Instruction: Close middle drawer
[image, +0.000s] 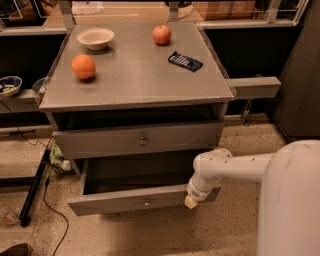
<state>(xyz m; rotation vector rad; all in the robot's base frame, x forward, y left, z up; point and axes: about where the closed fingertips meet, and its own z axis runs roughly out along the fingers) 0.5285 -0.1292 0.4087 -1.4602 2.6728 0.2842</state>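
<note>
**Middle drawer standing open, claw at the right end of its front**

The middle drawer (115, 201) is sitting pulled well out of the grey table (130, 80), and its dark interior is showing from above. Its long axis is running left to right across the view. The narrow plain front is facing outward, away from the table and toward the viewer, with the end far from the claw sitting a little lower in the view. A small round knob (147, 202) is sitting at the centre of the front, just left of the claw.

The claw (191, 201) is hanging at the right end of that front and overlapping its edge. Whether it is touching the wood cannot be told, but it is shut. The white arm (235, 167) is reaching in from the right of the claw, joining the large white robot body (292, 200).

Directly above the claw, the taller-fronted drawer (100, 142) with a brassy knob (143, 141) is standing slightly out from the table.

Far above the claw, on the tabletop, four things are lying well apart:
- an orange (83, 66) to the upper left
- a pale bowl (95, 38) beyond the orange
- a red apple (161, 34) near the back edge
- a dark packet (185, 61) almost straight above the claw

Speckled floor (150, 235) is showing below the claw.
</note>
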